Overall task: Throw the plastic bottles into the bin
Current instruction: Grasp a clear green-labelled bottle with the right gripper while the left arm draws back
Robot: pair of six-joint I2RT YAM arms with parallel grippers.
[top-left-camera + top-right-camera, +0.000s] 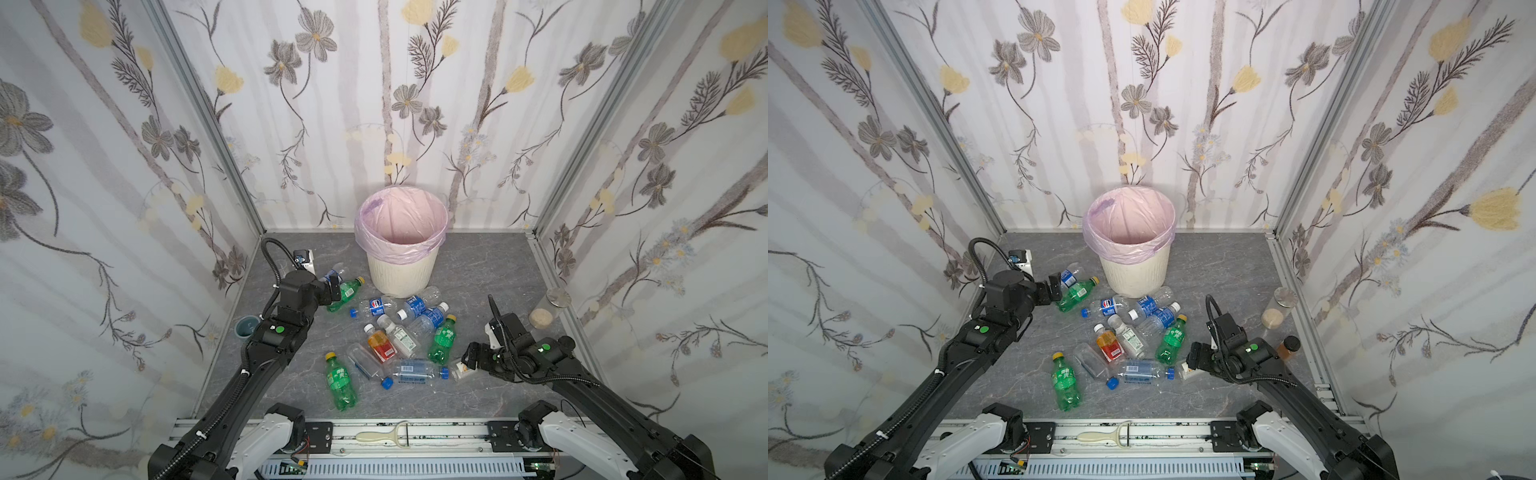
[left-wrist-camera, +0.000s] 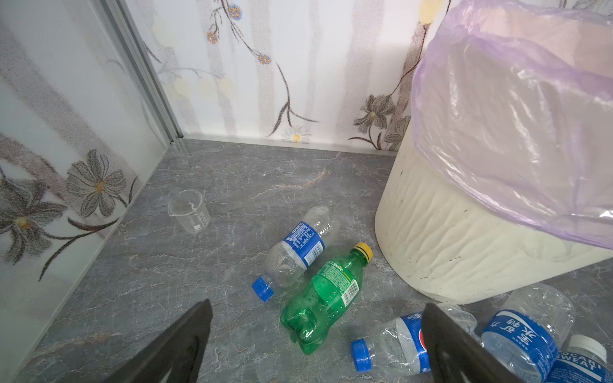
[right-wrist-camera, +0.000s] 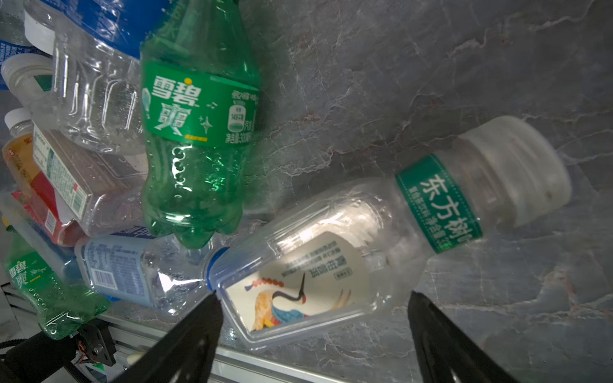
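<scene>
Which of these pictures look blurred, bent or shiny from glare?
Both top views: wide-angle, wall posts bow outward. Left wrist view: sharp; light glares on the bin liner. Right wrist view: the white-capped bottle is smeared at its cap; reflections on the green bottle.

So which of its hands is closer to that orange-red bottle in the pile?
The right hand. It sits just right of the pile, a few bottles from the orange-red bottle. The left hand is farther back, by the bin.
</scene>
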